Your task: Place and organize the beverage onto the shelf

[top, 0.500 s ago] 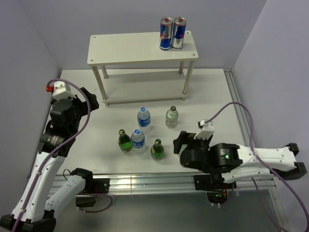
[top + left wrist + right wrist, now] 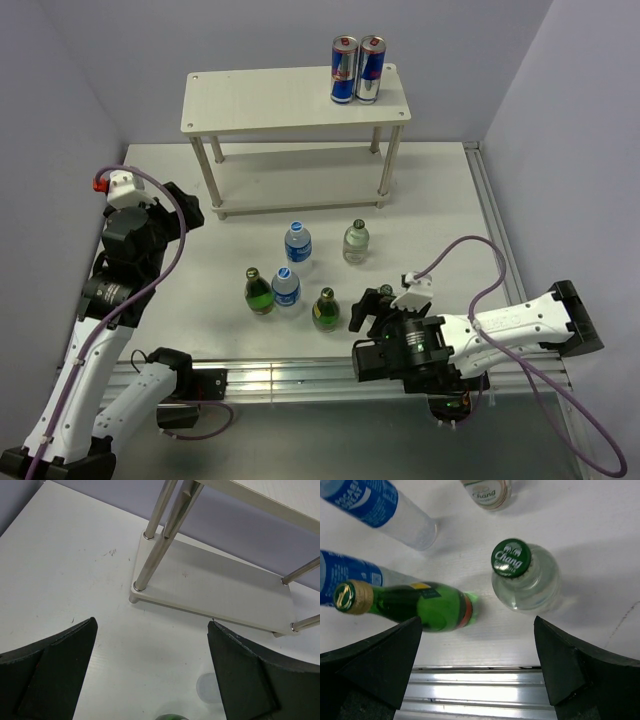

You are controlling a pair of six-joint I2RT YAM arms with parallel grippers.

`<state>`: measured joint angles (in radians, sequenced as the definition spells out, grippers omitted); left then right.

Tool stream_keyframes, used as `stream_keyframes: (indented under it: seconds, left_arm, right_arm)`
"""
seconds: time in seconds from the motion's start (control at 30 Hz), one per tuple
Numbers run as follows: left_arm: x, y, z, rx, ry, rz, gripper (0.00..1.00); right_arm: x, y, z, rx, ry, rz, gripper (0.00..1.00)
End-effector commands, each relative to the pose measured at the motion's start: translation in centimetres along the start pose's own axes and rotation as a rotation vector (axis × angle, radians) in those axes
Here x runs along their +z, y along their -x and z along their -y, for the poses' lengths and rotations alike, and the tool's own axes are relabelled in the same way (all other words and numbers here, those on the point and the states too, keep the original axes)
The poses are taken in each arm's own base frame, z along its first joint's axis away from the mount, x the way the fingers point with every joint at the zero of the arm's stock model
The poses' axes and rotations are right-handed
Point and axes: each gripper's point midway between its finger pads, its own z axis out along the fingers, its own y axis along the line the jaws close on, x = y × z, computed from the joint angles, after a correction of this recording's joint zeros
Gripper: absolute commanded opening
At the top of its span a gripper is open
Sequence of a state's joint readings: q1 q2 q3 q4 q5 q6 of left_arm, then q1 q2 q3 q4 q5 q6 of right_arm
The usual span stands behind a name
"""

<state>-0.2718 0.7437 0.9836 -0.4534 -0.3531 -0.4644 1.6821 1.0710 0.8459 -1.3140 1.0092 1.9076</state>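
Chang bottle (image 2: pixel 525 580) stands on the table (image 2: pixel 580 525) beneath the right gripper (image 2: pixel 478 620), jaws wide apart; it should centre on the cap, sparing the green glass bottle (image 2: pixel 430 607) at nine o'clock; left gripper (image 2: pixel 152 622) likewise apart.

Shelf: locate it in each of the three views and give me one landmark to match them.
Top external: the shelf stands upper centre.
Left wrist: upper right, lower board and legs showing.
Right wrist: not in it.
Shared landmark: the white table, in all three.
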Motion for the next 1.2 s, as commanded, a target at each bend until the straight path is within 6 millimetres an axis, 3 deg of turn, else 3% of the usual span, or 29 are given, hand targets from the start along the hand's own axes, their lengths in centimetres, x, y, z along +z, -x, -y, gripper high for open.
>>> stream_keyframes:
  seconds: [0.0,0.23,0.43,0.6,0.87,1.17]
  left_arm:
    - [-0.1,0.7,0.5,0.002,-0.028,0.029,0.99]
    - [-0.1,0.5,0.6,0.003,-0.033,0.023,0.99]
    - [-0.1,0.5,0.6,0.004,-0.032,0.022,0.99]
    - [0.0,0.4,0.6,0.004,-0.033,0.02,0.99]
    - [-0.2,0.6,0.7,0.004,-0.041,0.023,0.99]
    - [-0.4,0.8,0.8,0.001,-0.049,0.029,0.99]
  right_arm:
    - [0.6,2.9,2.1,0.019,-0.05,0.101,1.0]
    - [2.4,4.9,4.6,0.032,-0.153,0.188,1.0]
    - [3.0,5.9,4.7,0.026,-0.169,0.257,0.99]
    - [3.6,5.9,3.4,-0.004,-0.156,0.29,0.94]
    - [4.2,5.6,3.6,-0.037,-0.191,0.307,0.79]
    - [5.4,4.4,3.4,-0.053,-0.2,0.287,0.71]
